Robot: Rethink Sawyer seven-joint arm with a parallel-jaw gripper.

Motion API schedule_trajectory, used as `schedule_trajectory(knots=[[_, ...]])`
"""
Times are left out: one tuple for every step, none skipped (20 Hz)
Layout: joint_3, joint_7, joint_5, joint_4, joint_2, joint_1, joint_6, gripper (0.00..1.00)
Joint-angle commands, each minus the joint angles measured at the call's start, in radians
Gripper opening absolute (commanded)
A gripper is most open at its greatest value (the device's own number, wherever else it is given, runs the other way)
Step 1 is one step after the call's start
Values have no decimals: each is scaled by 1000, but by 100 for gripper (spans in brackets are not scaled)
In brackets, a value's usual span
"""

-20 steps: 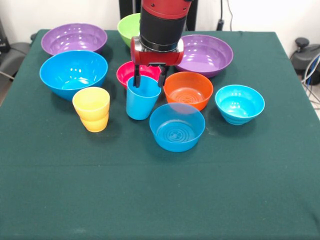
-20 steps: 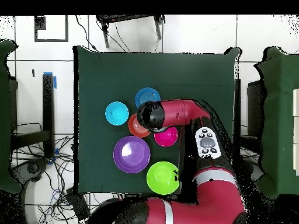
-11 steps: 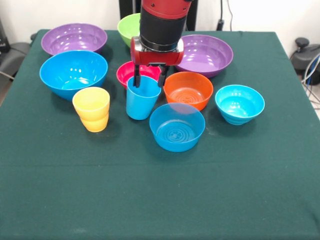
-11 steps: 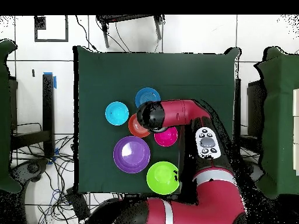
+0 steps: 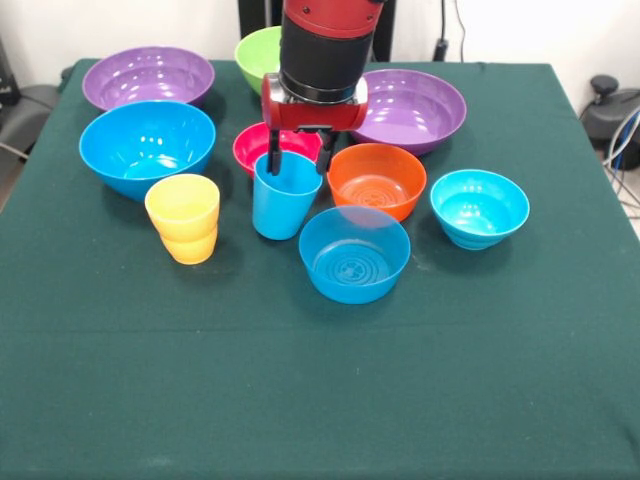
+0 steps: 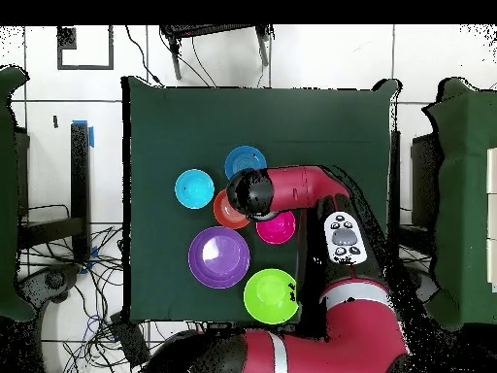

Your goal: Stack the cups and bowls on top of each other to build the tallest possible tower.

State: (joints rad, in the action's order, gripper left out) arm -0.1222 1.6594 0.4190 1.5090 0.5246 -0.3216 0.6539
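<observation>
The gripper hangs straight down over the blue cup, its two dark fingers spread apart, one dipping inside the cup's mouth at the left, the other at the cup's far right rim; whether they press the wall cannot be told, so the hand reads as open around the rim. The cup stands upright near the middle of the green table. Just left of it stands the yellow cup, upright. Behind the blue cup lies the pink bowl, partly hidden by the gripper. To the right sits the orange bowl, and near of that a blue bowl, just beside the cup. Farther right is a smaller blue bowl. At left rests the big blue bowl, with a purple bowl behind it. A second purple bowl lies far right, the green bowl at the far edge. No tower stands yet; nothing is stacked.
</observation>
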Motion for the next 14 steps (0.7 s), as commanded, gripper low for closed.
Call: schedule_trajectory(knots=[[-42,-39,34,-19,-17,29,93,100],[-42,-39,33,-19,-17,30,93,100],[-44,-38,32,-15,-18,28,87,100],[-44,-34,32,-9,-18,26,77,100],[-44,-30,32,-2,-18,24,67,100],[-44,-26,31,0,-17,26,62,100],[-41,-22,31,0,-15,30,63,100],[-38,-18,31,1,-12,35,68,100],[-35,-13,30,-1,-8,42,78,100],[-30,-9,29,-3,-3,51,89,100],[-28,-8,28,-11,-3,58,99,100],[-27,-6,28,-15,-3,63,104,100],[-26,-5,27,-11,-1,64,101,100],[-25,-4,28,-10,-1,65,96,100]])
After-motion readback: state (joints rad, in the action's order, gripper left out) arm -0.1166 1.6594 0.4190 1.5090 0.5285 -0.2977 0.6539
